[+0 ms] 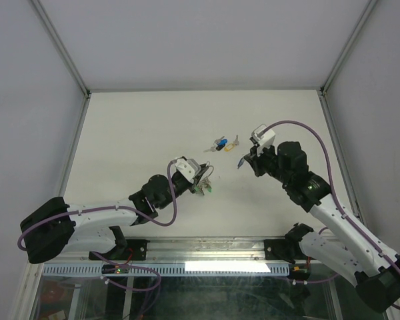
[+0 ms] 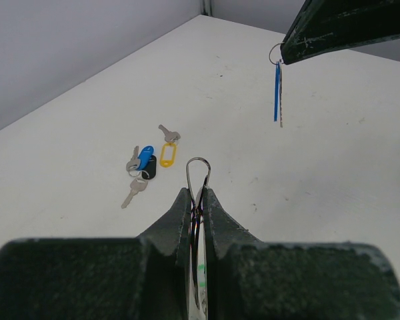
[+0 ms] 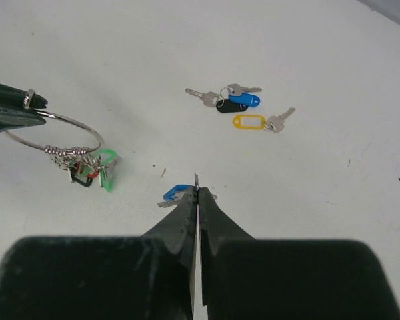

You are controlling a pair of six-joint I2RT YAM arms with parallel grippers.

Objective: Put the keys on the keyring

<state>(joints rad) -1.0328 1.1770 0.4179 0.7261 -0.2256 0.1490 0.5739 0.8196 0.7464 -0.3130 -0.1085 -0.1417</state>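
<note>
My left gripper (image 2: 197, 191) is shut on the keyring (image 2: 198, 172), a thin silver wire loop standing up between its fingers. In the right wrist view the keyring (image 3: 60, 131) carries green, red and dark tags (image 3: 97, 168) hanging over the table. My right gripper (image 3: 197, 191) is shut on the small ring of a blue-headed key (image 3: 175, 194), which hangs below it (image 2: 278, 93). Other keys (image 1: 221, 143) with blue, dark and yellow heads lie together on the table, between and beyond the two grippers (image 1: 205, 175) (image 1: 245, 160).
The white table (image 1: 133, 127) is walled by grey panels with metal posts at the back corners. The loose key cluster (image 3: 237, 107) lies a short way beyond my right gripper. Both arm bases sit at the near edge.
</note>
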